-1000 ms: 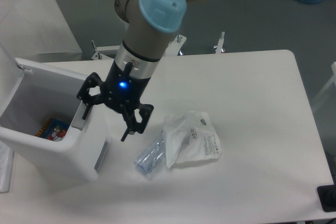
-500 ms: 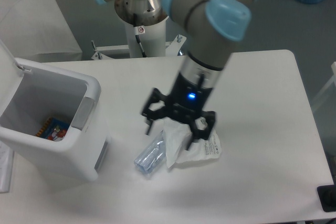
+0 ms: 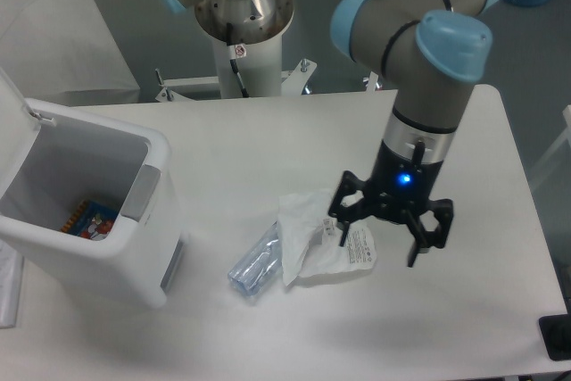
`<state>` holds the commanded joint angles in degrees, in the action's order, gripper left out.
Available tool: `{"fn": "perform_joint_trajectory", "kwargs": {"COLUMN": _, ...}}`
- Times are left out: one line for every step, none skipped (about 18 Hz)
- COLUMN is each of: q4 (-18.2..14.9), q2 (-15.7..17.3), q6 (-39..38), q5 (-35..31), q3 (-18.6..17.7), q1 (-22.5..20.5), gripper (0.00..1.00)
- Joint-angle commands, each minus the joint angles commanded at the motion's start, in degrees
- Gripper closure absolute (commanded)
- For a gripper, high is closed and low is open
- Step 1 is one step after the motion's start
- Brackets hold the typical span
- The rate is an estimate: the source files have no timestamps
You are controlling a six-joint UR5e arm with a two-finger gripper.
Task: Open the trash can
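Standing open at the table's left edge, the large white boxy plastic trash can (image 3: 85,220) shows its lid swung up and a colourful packet inside, so the opening looks done. Well right of the trash can, the black two-finger gripper (image 3: 391,229) hangs with jaws spread, empty, beside the thin white plastic bag (image 3: 321,238).

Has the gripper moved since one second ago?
Yes. The gripper went right, away from the trash can, and now hangs open past the plastic bag.

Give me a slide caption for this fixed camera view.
Trash can stands open at left; the open, empty hand hovers beside the plastic bag.
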<state>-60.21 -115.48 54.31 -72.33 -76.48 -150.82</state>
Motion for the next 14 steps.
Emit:
{"fn": "perform_joint_trajectory", "kwargs": {"q4": -0.2, "q2": -0.9, "q6": 0.1, "q5": -0.4, "q3": 0.9, "q1": 0.0, "gripper": 0.00}}
{"fn": "perform_joint_trajectory", "kwargs": {"q4": -0.8, "q2": -1.4, "q6": 2.0, "q5": -1.3, "q3": 1.8, "q1": 0.1, "gripper": 0.00}}
{"fn": "perform_joint_trajectory", "kwargs": {"q4": -1.8, "q2": -2.1, "q6": 5.4, "q5": -3.2, "q3": 2.5, "q1": 0.1, "gripper": 0.00}}
{"fn": "perform_joint_trajectory", "kwargs": {"q4": -3.4, "q2": -2.7, "q6": 8.8, "q5": -5.5, "q3": 3.4, "q1": 0.2, "gripper": 0.00}}
{"fn": "perform_joint_trajectory", "kwargs": {"q4": -5.4, "q2": -3.1, "q6": 11.2, "q5": -7.7, "q3": 4.3, "q1": 0.3, "gripper": 0.00}}
{"fn": "perform_joint_trajectory", "kwargs": {"q4": -7.0, "q2": -3.3, "q6": 13.3, "q5": -9.4, "q3": 5.4, "q1": 0.4, "gripper": 0.00}}
{"fn": "perform_joint_trajectory", "kwargs": {"q4": -8.4, "q2": -4.0, "q6": 15.1, "q5": -10.5, "q3": 6.2, "q1": 0.4, "gripper": 0.00}}
{"fn": "perform_joint_trajectory", "kwargs": {"q4": -9.6, "q2": -4.4, "q6": 17.2, "q5": -11.7, "q3": 6.9, "q1": 0.5, "gripper": 0.00}}
{"fn": "perform_joint_trajectory", "kwargs": {"q4": -10.5, "q2": -4.5, "q6": 19.4, "q5": -13.2, "q3": 7.1, "q1": 0.5, "gripper": 0.00}}
{"fn": "perform_joint_trajectory", "kwargs": {"q4": -10.9, "q2": -4.7, "q6": 21.3, "q5": -14.8, "q3": 7.1, "q1": 0.6, "gripper": 0.00}}
{"fn": "perform_joint_trajectory", "kwargs": {"q4": -11.1, "q2": -4.8, "q6": 22.1, "q5": -15.8, "q3": 7.1, "q1": 0.7, "gripper": 0.00}}
{"fn": "perform_joint_trajectory", "kwargs": {"q4": -11.1, "q2": -4.8, "q6": 22.2, "q5": -15.9, "q3": 7.1, "q1": 0.8, "gripper": 0.00}}
{"fn": "perform_joint_trajectory", "kwargs": {"q4": -11.1, "q2": -4.8, "q6": 22.2, "q5": -15.9, "q3": 7.0, "q1": 0.8, "gripper": 0.00}}
{"fn": "perform_joint_trajectory", "kwargs": {"q4": -11.1, "q2": -4.8, "q6": 22.2, "q5": -15.9, "q3": 7.0, "q1": 0.8, "gripper": 0.00}}
